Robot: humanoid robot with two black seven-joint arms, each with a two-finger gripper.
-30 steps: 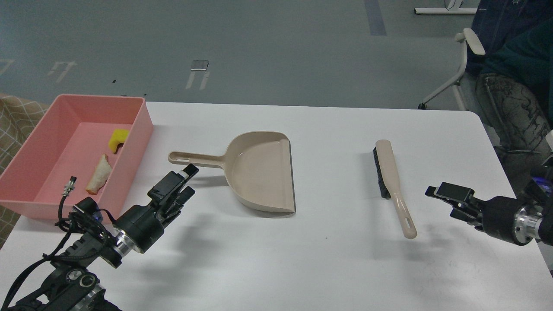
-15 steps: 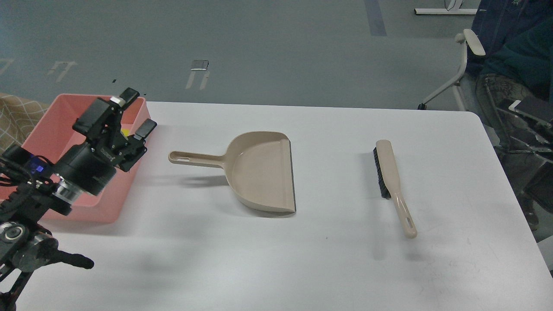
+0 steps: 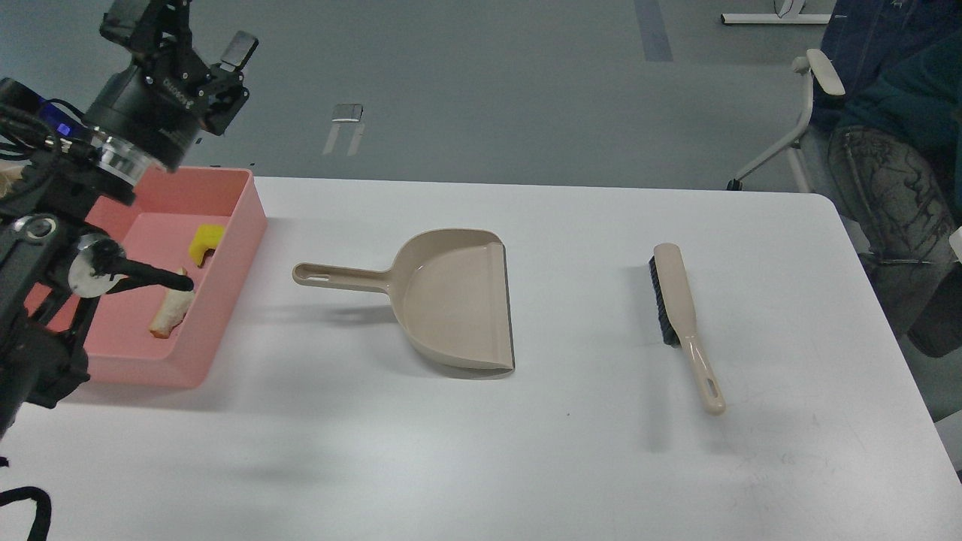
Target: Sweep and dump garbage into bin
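The salmon-pink bin (image 3: 225, 300) stands at the table's left edge. Both scraps of garbage lie inside it: the bright yellow curved piece (image 3: 205, 242) and the pale whitish wedge (image 3: 171, 312), which is partly hidden by my left arm. My left gripper (image 3: 204, 30) is raised high above the bin's far end. Its fingers are apart and empty, and one reaches the frame's top edge. The beige dustpan (image 3: 451, 300) lies empty at the table's middle, handle pointing left. The beige hand brush (image 3: 676, 300) lies to its right. My right gripper is out of view.
My left arm's joints cover the bin's left half. A chair (image 3: 808, 105) and a seated person's legs (image 3: 894, 188) are beyond the table's far right corner. The white table (image 3: 481, 451) ends at the right well beyond the brush.
My left gripper rose from beside the dustpan handle, passed over the bin and now stands high above it. My right gripper drew back out of view on the right. Dustpan and brush have not moved.
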